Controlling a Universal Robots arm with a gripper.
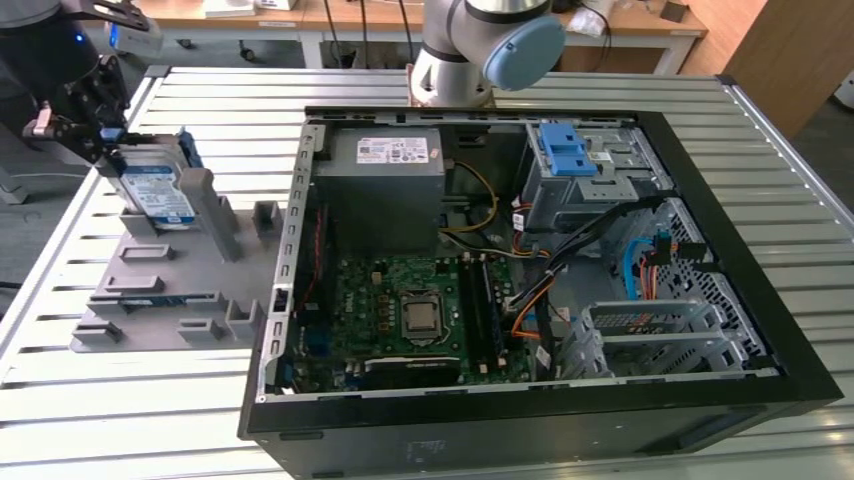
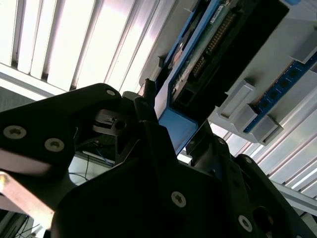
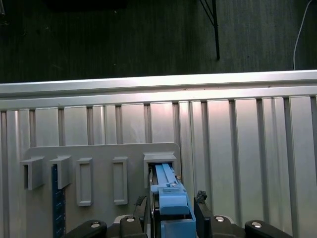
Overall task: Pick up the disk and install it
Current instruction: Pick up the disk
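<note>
disk (image 1: 152, 195) upright in holder (image 1: 144, 300) | computer case (image 1: 507, 432) at exterior view's right

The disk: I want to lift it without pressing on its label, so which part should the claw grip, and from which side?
Grip the blue carrier bracket along the top edge of the disk, coming down from above. It stands on edge in a slot of the grey holder, whose walls flank its lower part, leaving the top edge free. The claw hangs right there.

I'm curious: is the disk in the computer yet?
Out. The disk stands upright in the grey rack beside the computer, claw at its top.
</note>
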